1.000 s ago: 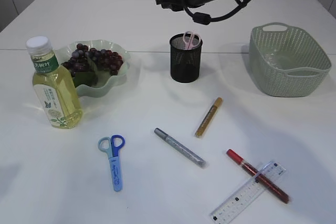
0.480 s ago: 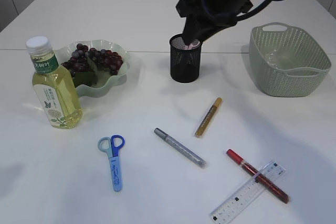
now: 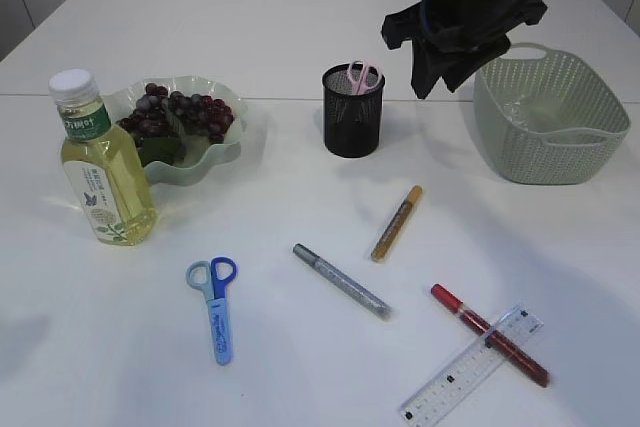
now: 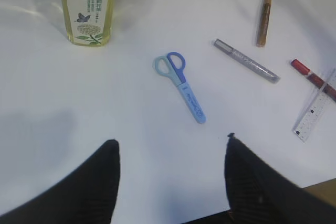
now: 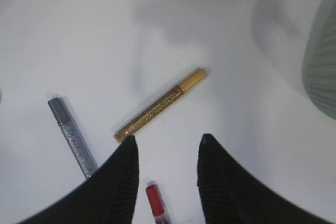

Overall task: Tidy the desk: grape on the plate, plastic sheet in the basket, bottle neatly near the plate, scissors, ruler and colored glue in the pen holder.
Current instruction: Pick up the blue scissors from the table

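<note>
Below the right gripper (image 5: 164,169), hanging open and empty, the gold glitter glue pen (image 5: 159,105) is lying diagonally, probably nearest.

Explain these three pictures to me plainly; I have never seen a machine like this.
This is a two-armed table robot. The wide picture looks down at the desk; the dark right arm hangs above it. The other two come from cameras on each wrist, so the dark shapes at their bottom edges are that arm's own fingers, open and holding nothing. On the table: a bottle, grapes on a green plate, a pen holder with pink scissors inside, a basket, blue scissors, three glue pens and a ruler.
</note>
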Tool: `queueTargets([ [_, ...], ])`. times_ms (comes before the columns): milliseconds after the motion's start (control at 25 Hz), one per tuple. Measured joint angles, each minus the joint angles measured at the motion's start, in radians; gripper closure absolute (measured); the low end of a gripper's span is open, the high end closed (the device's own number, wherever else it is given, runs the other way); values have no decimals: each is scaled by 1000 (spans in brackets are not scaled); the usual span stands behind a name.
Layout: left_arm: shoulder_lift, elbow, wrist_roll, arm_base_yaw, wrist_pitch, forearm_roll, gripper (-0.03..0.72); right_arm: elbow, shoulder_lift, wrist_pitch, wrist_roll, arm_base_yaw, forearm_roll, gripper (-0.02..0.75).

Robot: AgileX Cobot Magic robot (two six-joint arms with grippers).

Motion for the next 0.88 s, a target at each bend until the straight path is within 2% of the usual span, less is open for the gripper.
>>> queueTargets([
  [200, 0, 0, 0, 0, 9, 0, 228, 21, -4, 4, 46, 0, 0, 426],
  [520, 15, -6, 0, 0, 20, 0, 228, 234, -78, 4, 54, -2, -12, 426],
  [680, 62, -69, 0, 0, 54, 0, 228, 308, -154, 4, 54, -2, -27, 426],
  [880, 184, -194, -36, 0, 184, 0, 228, 347, -248, 4, 54, -2, -32, 426],
])
